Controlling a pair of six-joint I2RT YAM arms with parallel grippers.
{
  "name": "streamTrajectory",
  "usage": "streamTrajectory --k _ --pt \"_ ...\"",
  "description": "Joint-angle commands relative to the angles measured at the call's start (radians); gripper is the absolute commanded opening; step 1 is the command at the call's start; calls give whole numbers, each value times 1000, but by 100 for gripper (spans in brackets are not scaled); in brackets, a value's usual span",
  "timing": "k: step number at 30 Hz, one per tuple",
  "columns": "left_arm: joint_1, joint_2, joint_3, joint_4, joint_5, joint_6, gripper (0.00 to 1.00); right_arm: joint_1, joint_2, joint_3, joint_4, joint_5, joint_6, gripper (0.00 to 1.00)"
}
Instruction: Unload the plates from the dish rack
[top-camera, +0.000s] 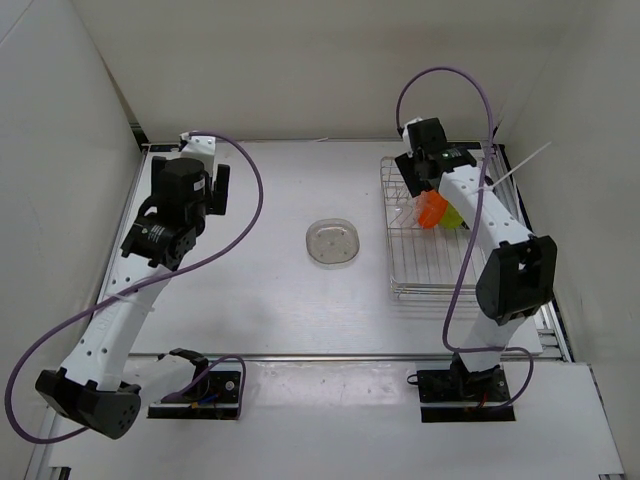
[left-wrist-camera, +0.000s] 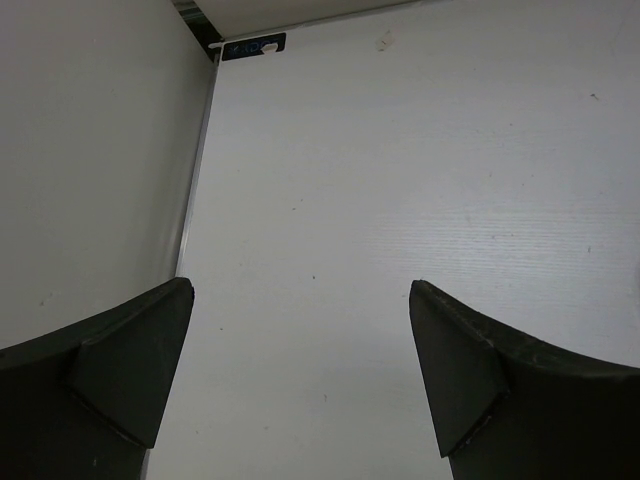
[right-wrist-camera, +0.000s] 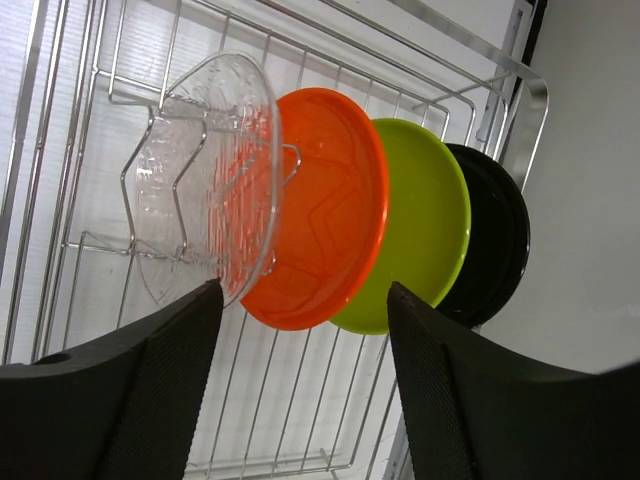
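Plates: four standing on edge in a row in the dish rack (right-wrist-camera: 531, 95), seen from the right wrist. Clear plate (right-wrist-camera: 205, 180) at frame left, then orange plate (right-wrist-camera: 325, 230), lime green plate (right-wrist-camera: 425, 215) and black plate (right-wrist-camera: 500, 240) at frame right, each overlapping the next.
Dish rack: silver wire, at the right side of the table (top-camera: 270, 300) in the top view, close to the right-hand wall. Orange and lime green visible near its upper end, partly hidden under the right arm.
Second clear plate (top-camera: 333, 243): lying flat on the bare tabletop at the centre of the top view, well apart from the rack.
Right gripper (right-wrist-camera: 300, 300): spread wide, holding nothing. Dark fingers (right-wrist-camera: 150, 390) rising from the bottom of the wrist frame, the left one just under the clear plate's lower edge, the right one just under the lime green plate. Contact with either impossible to tell.
Left gripper (left-wrist-camera: 300, 290): spread wide and empty, aimed at bare white tabletop beside the left wall. In the upper left of the top view, far from the rack.
Purple cables (top-camera: 255, 200): looping from each arm.
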Motion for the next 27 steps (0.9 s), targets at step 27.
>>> streamTrajectory --k 27 --pt "4 18 -15 16 76 22 100 49 214 107 86 100 -176 52"
